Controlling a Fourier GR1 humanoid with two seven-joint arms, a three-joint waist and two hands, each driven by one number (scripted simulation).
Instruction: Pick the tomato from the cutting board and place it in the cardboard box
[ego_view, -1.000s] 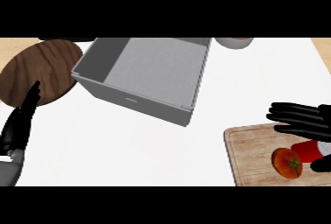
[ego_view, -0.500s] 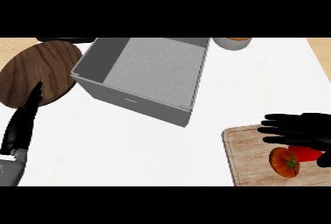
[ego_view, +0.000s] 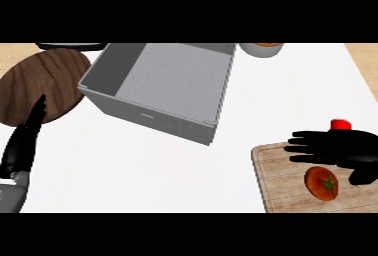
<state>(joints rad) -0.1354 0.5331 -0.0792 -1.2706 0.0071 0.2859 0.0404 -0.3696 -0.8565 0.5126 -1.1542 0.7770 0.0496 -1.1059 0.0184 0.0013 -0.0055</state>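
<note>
The red tomato with a green stem lies on the wooden cutting board at the lower right. My right hand hovers just behind it, open, fingers stretched to the left and the thumb hanging down by the tomato's right side. I cannot tell whether it touches the tomato. The box is grey, open-topped and holds nothing, standing at the upper middle. Fingers straight and pointing up, my left hand rests open at the left edge.
A round dark wooden plate lies at the upper left, beside the box. A small red object peeks out behind my right hand. A pale cup stands at the top edge. White counter lies between box and board.
My right hand has come down and slightly left over the cutting board, closer to the tomato. The tomato, the box and my left hand have stayed where they were.
</note>
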